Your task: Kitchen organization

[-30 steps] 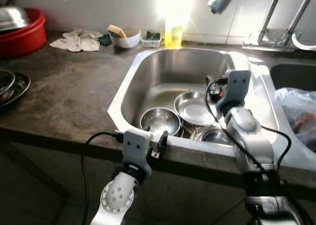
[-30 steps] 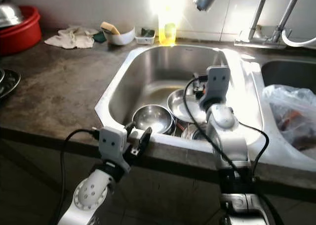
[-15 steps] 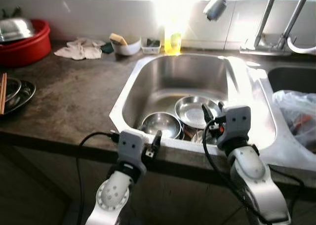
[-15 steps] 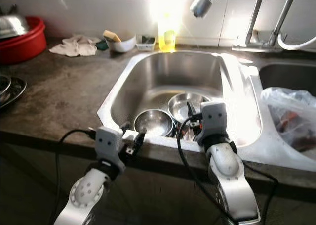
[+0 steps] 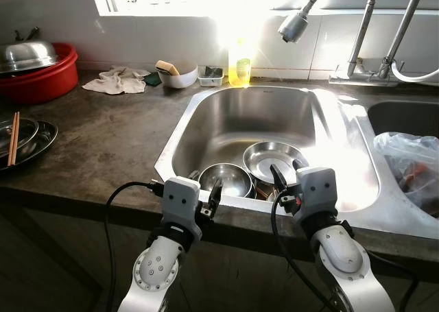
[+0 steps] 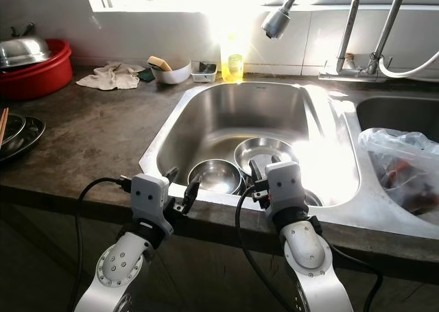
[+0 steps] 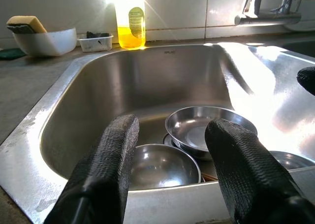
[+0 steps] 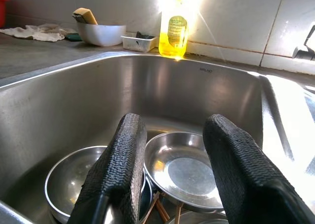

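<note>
Left eye view showed the left gripper (image 5: 209, 197) and right gripper (image 5: 286, 180), both spread and empty-fingered, at the sink (image 5: 206, 99) front edge above steel bowls (image 5: 225, 178).

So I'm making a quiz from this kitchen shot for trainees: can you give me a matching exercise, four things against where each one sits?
Things:
1. yellow soap bottle
2. red basin
3. steel bowls
4. plastic bag

Places:
A. at the bottom of the sink
B. far left of the counter, under a metal lid
C. in the second basin on the right
D. on the ledge behind the sink

Pairs: 1-D, 2-B, 3-A, 4-C
</note>
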### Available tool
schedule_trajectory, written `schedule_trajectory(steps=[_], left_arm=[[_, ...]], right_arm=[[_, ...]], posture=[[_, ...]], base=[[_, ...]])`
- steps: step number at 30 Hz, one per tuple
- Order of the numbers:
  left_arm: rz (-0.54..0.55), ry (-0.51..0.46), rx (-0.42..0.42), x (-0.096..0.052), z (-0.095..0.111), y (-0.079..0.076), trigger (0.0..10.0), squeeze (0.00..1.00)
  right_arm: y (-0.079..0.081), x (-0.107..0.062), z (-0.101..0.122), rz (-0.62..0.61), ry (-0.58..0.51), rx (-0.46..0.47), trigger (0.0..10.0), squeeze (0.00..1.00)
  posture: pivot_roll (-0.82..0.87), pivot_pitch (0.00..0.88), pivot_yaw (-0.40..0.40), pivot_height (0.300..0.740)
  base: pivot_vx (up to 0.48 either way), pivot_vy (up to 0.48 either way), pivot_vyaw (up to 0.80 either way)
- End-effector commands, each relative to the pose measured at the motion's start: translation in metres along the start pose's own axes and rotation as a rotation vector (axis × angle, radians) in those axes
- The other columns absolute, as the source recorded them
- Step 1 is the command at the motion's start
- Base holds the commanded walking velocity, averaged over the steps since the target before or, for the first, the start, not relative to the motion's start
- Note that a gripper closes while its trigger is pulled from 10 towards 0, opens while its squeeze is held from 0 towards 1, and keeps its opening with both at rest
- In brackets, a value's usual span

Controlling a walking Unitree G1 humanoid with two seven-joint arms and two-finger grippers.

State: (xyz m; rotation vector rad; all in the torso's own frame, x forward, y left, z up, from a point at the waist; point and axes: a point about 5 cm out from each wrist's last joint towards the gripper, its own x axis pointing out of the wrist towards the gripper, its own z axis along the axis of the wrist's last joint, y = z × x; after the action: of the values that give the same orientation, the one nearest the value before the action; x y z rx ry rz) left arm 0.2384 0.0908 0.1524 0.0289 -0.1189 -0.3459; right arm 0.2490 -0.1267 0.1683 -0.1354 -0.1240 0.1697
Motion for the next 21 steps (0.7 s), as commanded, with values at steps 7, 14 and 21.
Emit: schedule_trajectory(steps=[7,14,21], left_arm=[[0.027,0.018,0.001,-0.003,-0.003,0.002,10.0,0.00],[0.027,0.028,-0.003,-0.005,-0.006,0.002,10.0,0.00],[0.023,0.025,0.001,-0.005,-0.006,0.001,10.0,0.00]], right_arm=[[0.004,-0.001,0.002,0.014,-0.014,-0.006,10.0,0.00],[0.005,0.001,0.004,0.012,-0.026,0.004,10.0,0.00],[0.005,0.004,0.013,0.013,-0.064,0.021,10.0,0.00]], posture=[[0.05,0.034,0.007,0.740],[0.05,0.038,0.006,0.740],[0.05,0.039,0.008,0.740]], base=[[0.000,0.000,0.00],[0.000,0.000,0.00],[-0.145,0.000,0.00]])
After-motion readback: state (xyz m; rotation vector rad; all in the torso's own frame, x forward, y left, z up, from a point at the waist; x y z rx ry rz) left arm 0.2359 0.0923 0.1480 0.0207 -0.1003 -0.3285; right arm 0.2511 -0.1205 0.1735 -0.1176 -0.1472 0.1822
